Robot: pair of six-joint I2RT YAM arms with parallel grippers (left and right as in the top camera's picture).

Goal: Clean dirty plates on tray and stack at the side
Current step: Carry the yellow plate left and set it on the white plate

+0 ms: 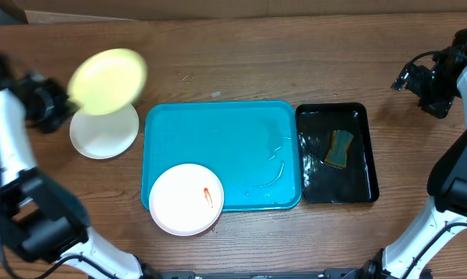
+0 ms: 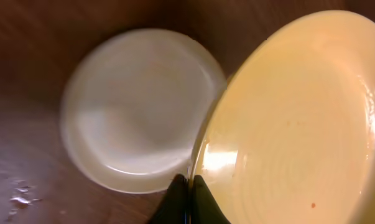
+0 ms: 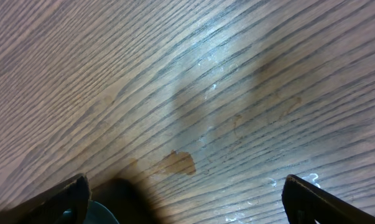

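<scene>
Even light lay on the bench [image 1: 295, 62]; glare streaked the turquoise tray [image 1: 218, 139], the yellow plate [image 1: 108, 80] was blurred, and the left wrist view was soft

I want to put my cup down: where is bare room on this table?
Bare table behind the turquoise tray and black tray. The turquoise tray's far half is free but wet. Crowded left: yellow plate over white plate.
</scene>
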